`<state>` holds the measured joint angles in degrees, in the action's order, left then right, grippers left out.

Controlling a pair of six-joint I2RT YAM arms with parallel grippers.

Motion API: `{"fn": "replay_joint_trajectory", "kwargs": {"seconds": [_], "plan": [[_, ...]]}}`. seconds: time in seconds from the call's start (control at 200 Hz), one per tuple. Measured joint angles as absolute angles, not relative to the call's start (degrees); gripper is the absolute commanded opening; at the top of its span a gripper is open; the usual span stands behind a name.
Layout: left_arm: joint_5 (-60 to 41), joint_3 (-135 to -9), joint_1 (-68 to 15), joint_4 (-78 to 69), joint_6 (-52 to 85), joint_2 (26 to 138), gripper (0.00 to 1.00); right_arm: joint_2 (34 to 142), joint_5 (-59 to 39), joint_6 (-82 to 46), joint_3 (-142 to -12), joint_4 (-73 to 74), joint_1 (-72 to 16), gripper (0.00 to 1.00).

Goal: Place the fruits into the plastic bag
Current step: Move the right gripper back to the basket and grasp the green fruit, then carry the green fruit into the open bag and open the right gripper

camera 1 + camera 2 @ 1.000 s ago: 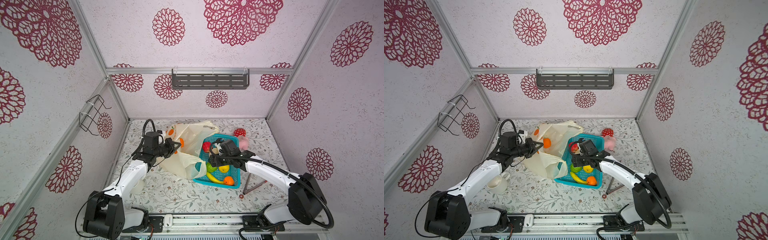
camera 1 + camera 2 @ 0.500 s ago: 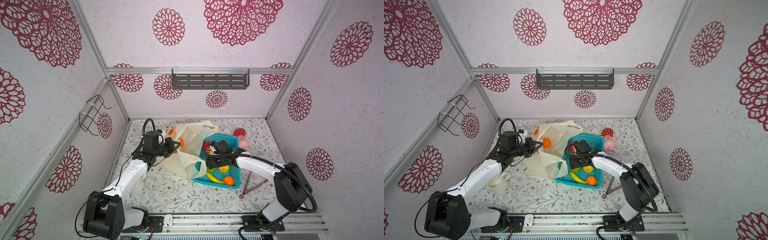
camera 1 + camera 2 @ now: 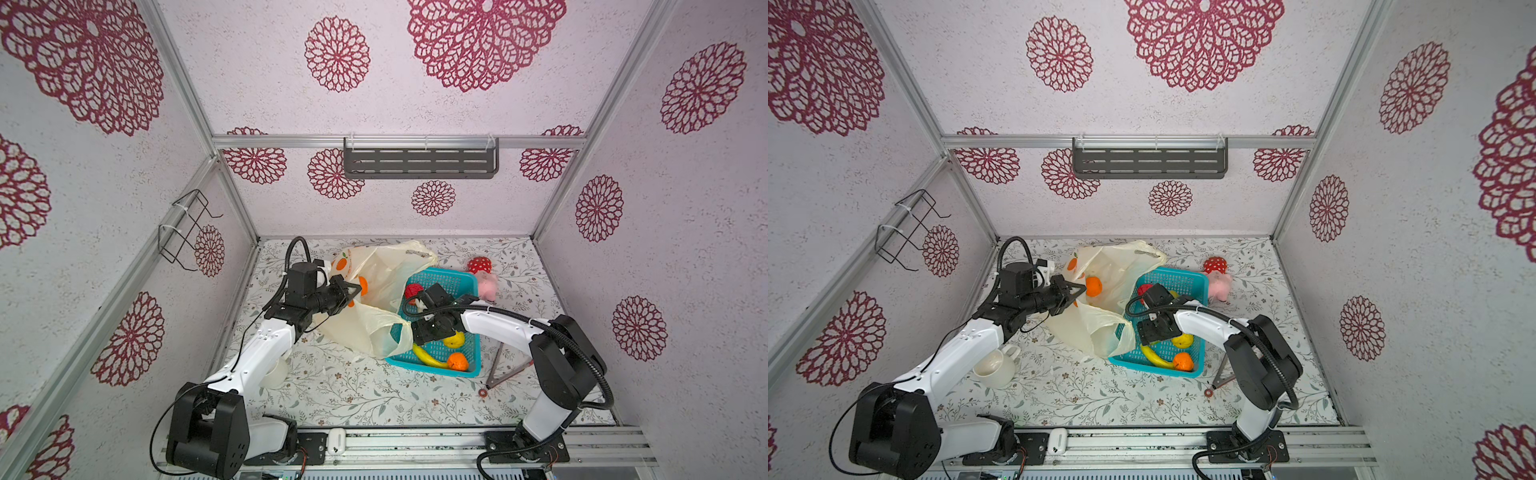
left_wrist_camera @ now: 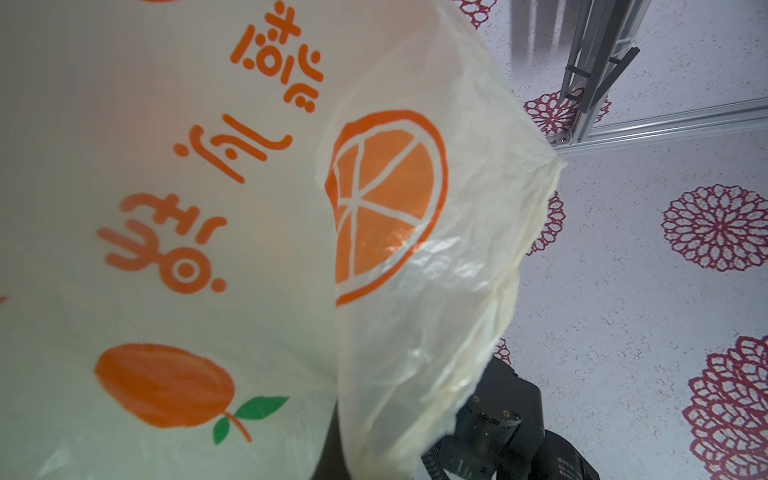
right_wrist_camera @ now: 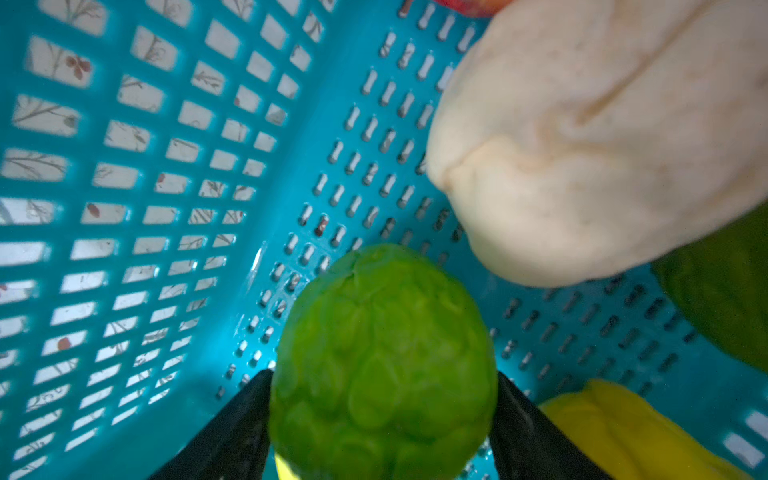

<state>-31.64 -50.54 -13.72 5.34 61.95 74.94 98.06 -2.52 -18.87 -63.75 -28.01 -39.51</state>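
Note:
The cream plastic bag (image 3: 374, 328) with orange prints lies open between the arms, and an orange (image 3: 363, 286) shows inside it. My left gripper (image 3: 351, 291) is shut on the bag's rim and holds it up; the film (image 4: 291, 249) covers most of the left wrist view. My right gripper (image 5: 382, 436) is down in the teal basket (image 3: 440, 276), closing on a bumpy green ball (image 5: 382, 361) with a finger against each side. A beige round fruit (image 5: 582, 145), a dark green one (image 5: 727, 299), the banana (image 3: 428, 357), a lemon (image 3: 454, 340), an orange (image 3: 457, 361) and a red apple (image 3: 413, 290) lie around it.
A white mug (image 3: 994, 368) stands under my left forearm. The red dotted plush (image 3: 478, 264) and the pink toy (image 3: 486, 284) lie behind the basket. A thin metal tool (image 3: 505, 370) lies right of the basket. The bag's near handle drapes over the basket's left rim.
My right gripper has moved down in the basket's near-left part, around the green ball. The left gripper and the bag have stayed put.

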Motion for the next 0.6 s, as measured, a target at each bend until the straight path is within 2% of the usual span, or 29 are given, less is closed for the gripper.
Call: {"fn": "replay_joint_trajectory", "kwargs": {"seconds": [0.12,0.185,0.41,0.595], "plan": [[-31.62,-50.52,-13.72,5.37,61.93,74.94,0.0,98.19,-2.33,-18.76,-64.1,-27.92,-39.55,0.56],[-31.62,-50.54,-13.72,5.37,61.87,74.94,0.0,98.19,-2.15,-18.61,-64.18,-27.81,-39.55,0.51],[-31.64,-50.54,-13.72,5.41,61.52,74.94,0.0,96.57,-1.65,-18.57,-64.75,-28.05,-39.55,0.49],[-31.66,-50.54,-13.72,5.41,61.45,74.94,0.0,91.09,-1.8,-18.02,-70.76,-28.38,-39.55,0.48]]}}
